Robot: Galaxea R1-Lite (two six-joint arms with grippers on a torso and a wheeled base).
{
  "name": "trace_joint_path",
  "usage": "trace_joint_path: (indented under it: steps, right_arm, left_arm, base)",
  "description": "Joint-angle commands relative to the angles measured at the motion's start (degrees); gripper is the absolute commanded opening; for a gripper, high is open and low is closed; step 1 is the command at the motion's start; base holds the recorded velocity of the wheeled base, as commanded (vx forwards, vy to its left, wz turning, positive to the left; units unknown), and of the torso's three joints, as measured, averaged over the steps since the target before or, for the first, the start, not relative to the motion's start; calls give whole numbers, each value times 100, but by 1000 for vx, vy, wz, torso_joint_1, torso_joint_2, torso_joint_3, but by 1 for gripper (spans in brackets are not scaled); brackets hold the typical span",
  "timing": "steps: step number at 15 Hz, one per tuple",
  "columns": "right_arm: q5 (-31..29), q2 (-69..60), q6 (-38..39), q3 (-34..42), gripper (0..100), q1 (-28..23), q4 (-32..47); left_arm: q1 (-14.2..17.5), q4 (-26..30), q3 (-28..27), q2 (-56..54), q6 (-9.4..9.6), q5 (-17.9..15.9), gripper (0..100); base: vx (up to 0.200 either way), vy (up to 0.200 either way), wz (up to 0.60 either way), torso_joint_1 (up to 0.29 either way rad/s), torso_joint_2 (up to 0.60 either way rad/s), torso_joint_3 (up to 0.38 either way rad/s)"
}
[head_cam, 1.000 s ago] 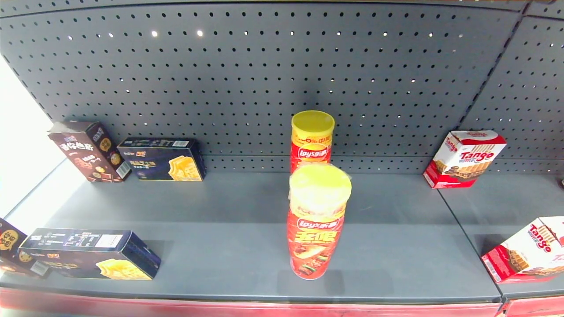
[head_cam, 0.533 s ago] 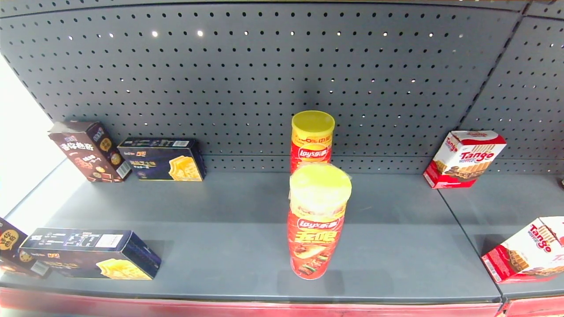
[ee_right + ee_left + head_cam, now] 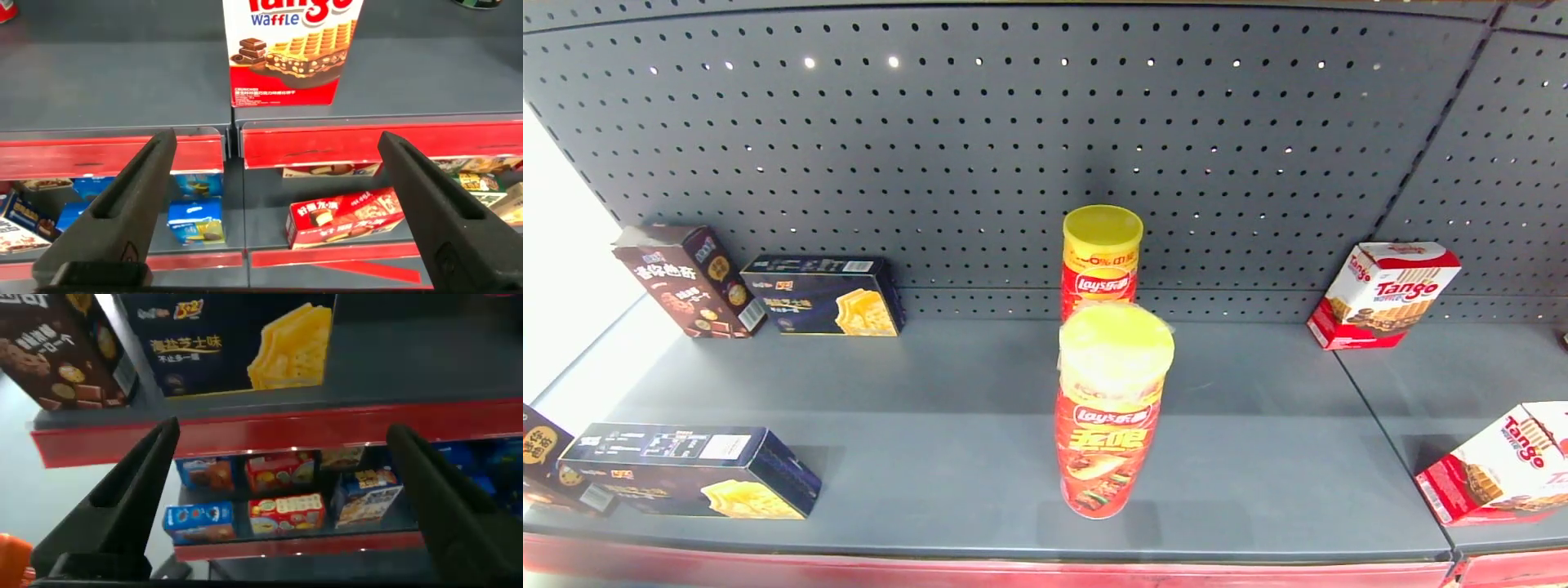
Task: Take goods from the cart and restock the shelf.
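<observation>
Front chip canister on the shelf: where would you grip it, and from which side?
Probably the red body around mid-height of the front chip canister, approached from the open front of the shelf with jaws to its left and right. It stands upright, round-walled, with bare shelf either side; the rear chip canister stands close behind.

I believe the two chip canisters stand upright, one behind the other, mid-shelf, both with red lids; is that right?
Not quite: the head view shows both are yellow-lidded, not red-lidded. The front chip canister and the rear chip canister do stand upright, one behind the other, mid-shelf.
</observation>
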Motion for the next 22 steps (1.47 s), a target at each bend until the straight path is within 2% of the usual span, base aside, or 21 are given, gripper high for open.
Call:
trace_joint_path:
  steps: [1,4,12,20,22]
  right_arm:
    - [1,-2,-1,0,100,0,-1]
    - [1,-2,-1,0,100,0,-1]
    - [1,-2,-1,0,100,0,-1]
    - [141,-2,-53,0,100,0,-1]
    - [133,-2,-53,0,100,0,-1]
  left_arm:
    - [26,129,-14,13,-58,-181,100]
    - [9,-73,66,-5,-58,-155,100]
    - [9,-64,57,-5,-93,-129,100]
    - [0,-64,57,-5,-41,-155,100]
    - [0,-73,57,-5,-93,-137,100]
  base:
    - [0,0,0,0,0,0]
    - [0,0,0,0,0,0]
    - [0,0,0,0,0,0]
    - [-25,0,0,0,0,-1]
    - [0,0,0,0,0,0]
